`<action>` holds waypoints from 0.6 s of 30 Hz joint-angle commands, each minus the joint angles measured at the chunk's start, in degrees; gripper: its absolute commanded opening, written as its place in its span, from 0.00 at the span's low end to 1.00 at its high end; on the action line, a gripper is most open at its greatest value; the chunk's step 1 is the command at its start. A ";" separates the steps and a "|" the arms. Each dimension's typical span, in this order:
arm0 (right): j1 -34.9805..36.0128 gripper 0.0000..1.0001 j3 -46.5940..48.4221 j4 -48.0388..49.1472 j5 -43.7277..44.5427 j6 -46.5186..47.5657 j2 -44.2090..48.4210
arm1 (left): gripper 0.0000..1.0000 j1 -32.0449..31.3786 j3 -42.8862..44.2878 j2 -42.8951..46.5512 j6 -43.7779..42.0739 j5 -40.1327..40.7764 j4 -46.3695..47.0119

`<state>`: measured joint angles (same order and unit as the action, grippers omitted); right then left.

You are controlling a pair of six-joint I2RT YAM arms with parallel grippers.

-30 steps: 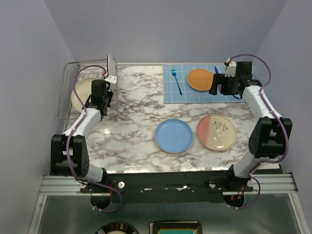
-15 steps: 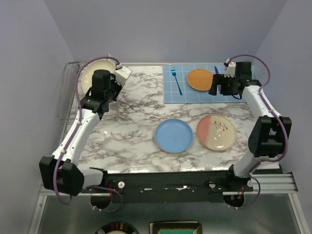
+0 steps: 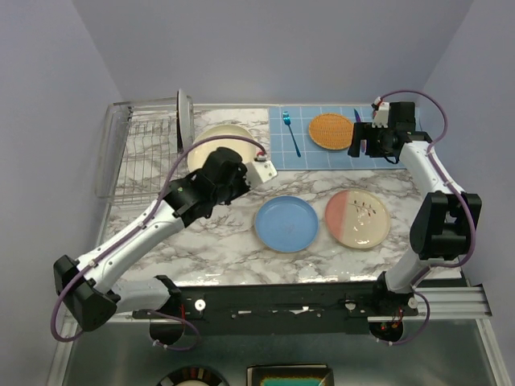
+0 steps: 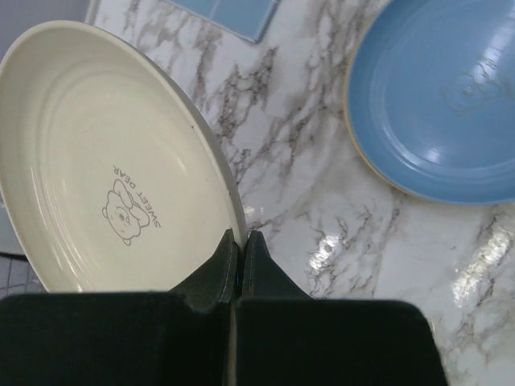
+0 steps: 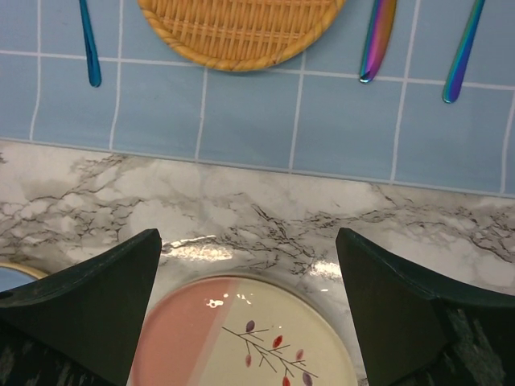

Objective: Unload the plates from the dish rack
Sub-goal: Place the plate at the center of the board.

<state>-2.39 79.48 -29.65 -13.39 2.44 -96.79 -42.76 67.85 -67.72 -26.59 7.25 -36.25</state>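
Observation:
My left gripper (image 3: 231, 163) is shut on the rim of the plain cream plate (image 3: 216, 143), which hangs tilted over the marble table between the rack and the blue mat. In the left wrist view the fingers (image 4: 217, 265) pinch the rim of that cream plate (image 4: 105, 161), which has a small bear print. The silver wire dish rack (image 3: 141, 153) stands at the far left; another plate (image 3: 183, 115) stands on edge at its back right. The pink and cream twig plate (image 3: 356, 218) (image 5: 241, 338) lies flat front right. My right gripper (image 3: 358, 141) (image 5: 248, 241) hangs open above the mat's edge, holding nothing.
A blue plate (image 3: 286, 223) (image 4: 451, 104) lies flat at the table's middle, just right of the held plate. The blue grid mat (image 3: 314, 158) at the back right carries an orange woven disc (image 3: 331, 130) (image 5: 241, 28), a blue fork (image 3: 291, 133) and other cutlery (image 5: 378, 32).
The left arm has lifted the cream plate out of the rack and swung it right and forward over the table. The right arm has not moved.

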 commanded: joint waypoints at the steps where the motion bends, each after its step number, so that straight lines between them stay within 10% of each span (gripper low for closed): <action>1: -0.95 0.98 0.50 0.82 6.79 -0.15 2.92 | 0.00 -8.20 -3.43 -4.51 -0.22 4.70 0.20; 18: -5.43 0.98 0.94 -0.06 3.72 -0.50 2.49 | 0.00 -25.96 -6.94 -17.70 4.97 5.50 10.05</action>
<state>-7.75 79.48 -29.45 -8.03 2.42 -93.86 -65.80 62.67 -83.26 -23.90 11.53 -30.96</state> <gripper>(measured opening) 0.985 0.020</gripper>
